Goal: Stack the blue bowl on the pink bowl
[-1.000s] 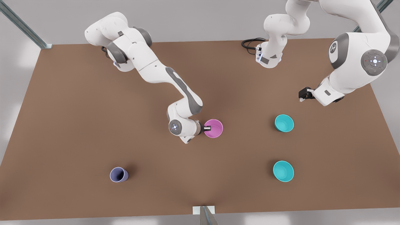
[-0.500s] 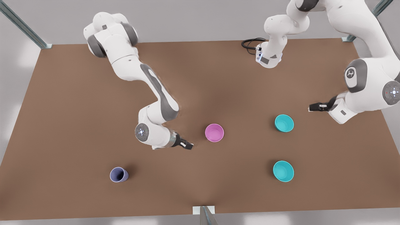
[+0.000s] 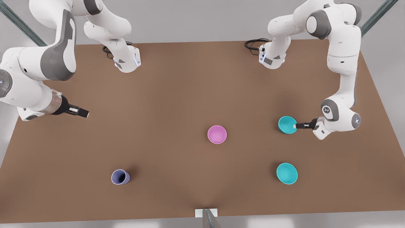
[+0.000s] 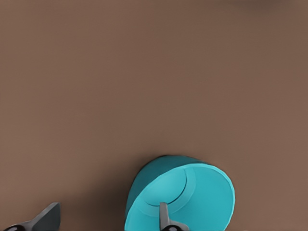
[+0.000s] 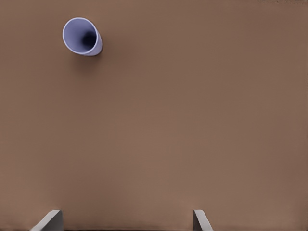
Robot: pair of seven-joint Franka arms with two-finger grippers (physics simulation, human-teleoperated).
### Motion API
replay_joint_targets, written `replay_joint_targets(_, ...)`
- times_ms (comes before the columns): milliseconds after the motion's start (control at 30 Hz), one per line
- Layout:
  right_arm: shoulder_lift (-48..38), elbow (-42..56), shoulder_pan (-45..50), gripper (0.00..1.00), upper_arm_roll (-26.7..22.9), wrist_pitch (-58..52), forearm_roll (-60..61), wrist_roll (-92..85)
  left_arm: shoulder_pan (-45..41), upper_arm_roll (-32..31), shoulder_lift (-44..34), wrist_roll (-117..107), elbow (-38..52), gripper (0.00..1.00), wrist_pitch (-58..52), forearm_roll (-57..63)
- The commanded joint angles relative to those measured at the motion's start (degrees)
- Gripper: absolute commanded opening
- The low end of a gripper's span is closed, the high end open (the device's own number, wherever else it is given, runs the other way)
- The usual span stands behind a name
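The pink bowl (image 3: 217, 134) stands upright by itself at the middle of the table. The blue bowl (image 3: 287, 124), teal in colour, sits to the front view's right of it. My left gripper (image 3: 296, 126) is at that bowl's rim on the side away from the pink bowl. In the left wrist view the left gripper (image 4: 107, 219) is open, one finger (image 4: 166, 217) inside the blue bowl (image 4: 192, 192) and the other outside its wall. My right gripper (image 3: 83, 112) hangs open and empty over the table at the front view's far left.
A second teal bowl (image 3: 287, 173) stands nearer the table's front edge, on the front view's right. A greyish-lavender cup (image 3: 120, 177) (image 5: 82, 36) stands at the front left. A black cable (image 3: 253, 43) lies by an arm base at the back.
The right gripper left the pink bowl's rim and swung away to the front view's far left. The left gripper came down and in to the blue bowl's rim. The teal bowls stayed put.
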Motion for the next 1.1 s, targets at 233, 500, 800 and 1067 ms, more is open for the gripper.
replay_joint_targets(233,0.10,-0.04,0.08,1.00,-0.01,-2.58,-0.88,-28.54,-0.74,-0.07,-0.23,15.68,0.07,0.21,4.05,-0.90)
replay_joint_targets(500,0.28,-0.04,0.08,1.00,-0.01,-2.67,-0.79,-28.54,-2.76,-0.51,-2.96,12.88,1.39,0.21,-2.10,-1.69)
replay_joint_targets(800,0.45,-0.04,0.08,1.00,-0.01,-2.58,-0.88,-28.54,-32.29,-1.65,1.17,-47.59,25.99,0.21,-6.94,3.06)
replay_joint_targets(1067,0.63,-0.04,0.08,1.00,-0.01,-2.58,-0.79,-28.54,-39.15,-1.65,12.25,-53.75,36.72,0.21,-6.32,3.41)
